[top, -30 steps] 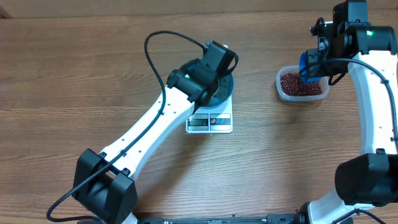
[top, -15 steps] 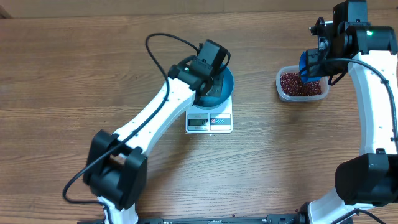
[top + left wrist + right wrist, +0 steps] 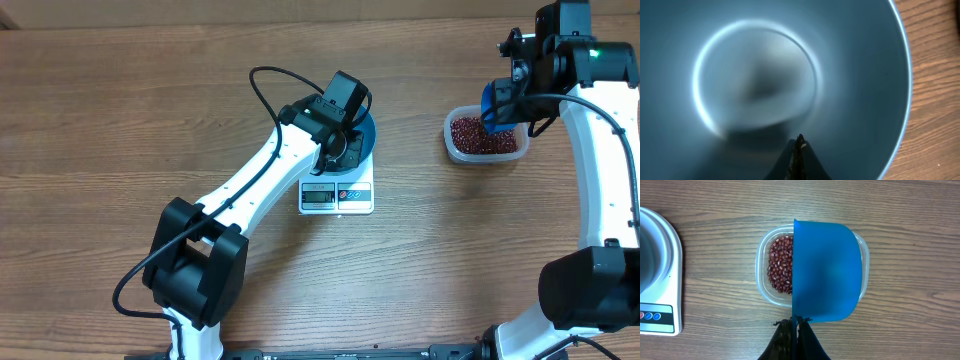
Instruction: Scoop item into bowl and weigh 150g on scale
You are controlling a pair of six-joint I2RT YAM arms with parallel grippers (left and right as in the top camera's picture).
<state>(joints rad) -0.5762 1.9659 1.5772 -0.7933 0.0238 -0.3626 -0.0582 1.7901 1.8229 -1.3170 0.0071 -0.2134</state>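
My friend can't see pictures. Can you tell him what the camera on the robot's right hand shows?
A blue scoop, pinched in the shut right gripper, hangs over a clear plastic tub of small red-brown beans and hides the tub's right half. The tub sits on a wooden table, and part of the white scale shows at the left edge.

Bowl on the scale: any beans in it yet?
Empty. Left wrist view shows the bowl bare blue inside; beans show only in the clear tub.
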